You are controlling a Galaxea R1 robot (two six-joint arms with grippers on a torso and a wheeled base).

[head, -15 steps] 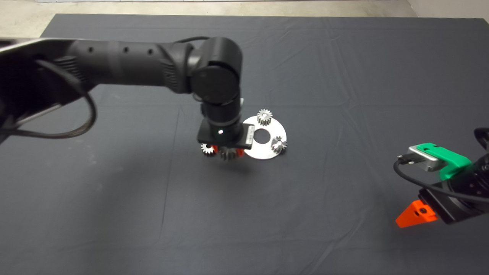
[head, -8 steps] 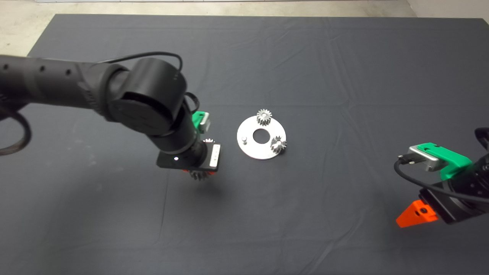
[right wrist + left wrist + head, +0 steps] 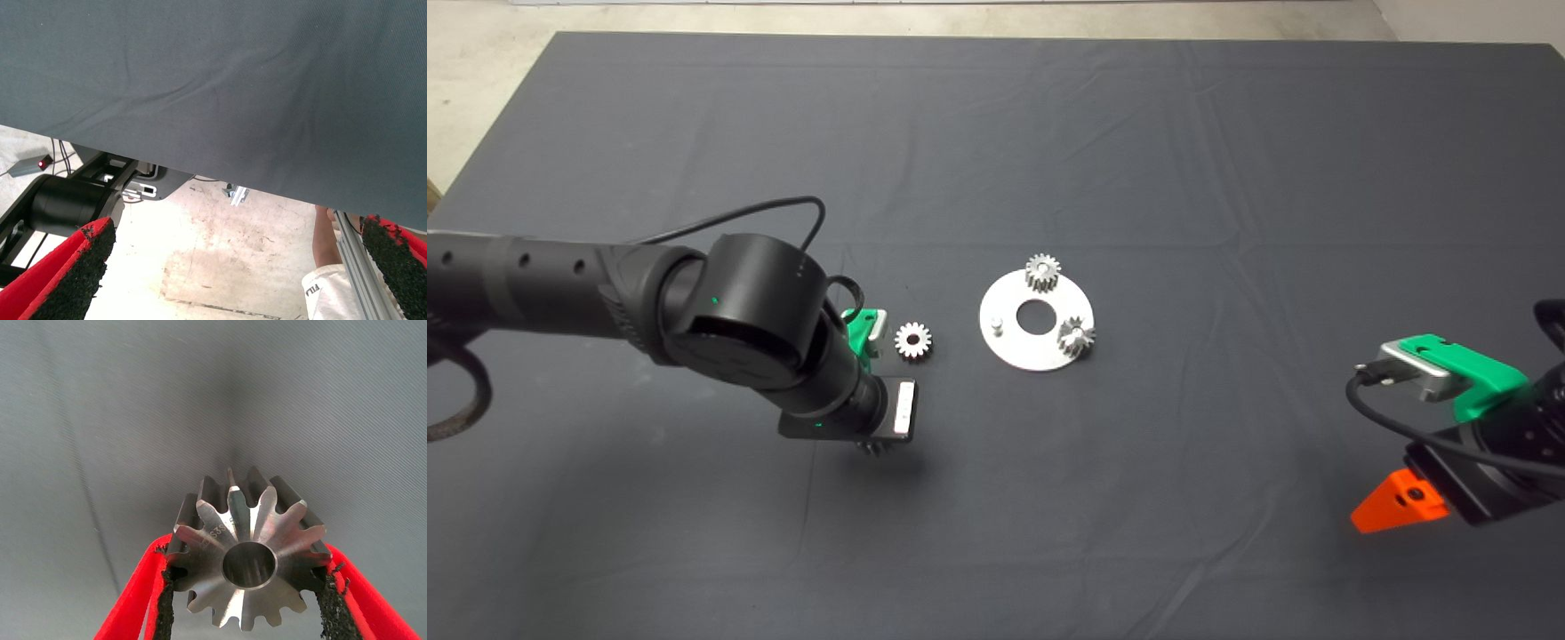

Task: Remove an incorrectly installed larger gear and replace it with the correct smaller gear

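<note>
The left gripper pinches the big gear by its teeth, hole facing up, hanging over bare mat well away from the round plate. The small gear lies flat between that gripper and the plate, closer to the left arm. Lots of open mat lies below for dropping the big gear. The right gripper waits spread wide, far from the plate.

Head view looks down over the mat — the left wrist view faces it closer, the right one looks out over its edge to the floor.
</note>
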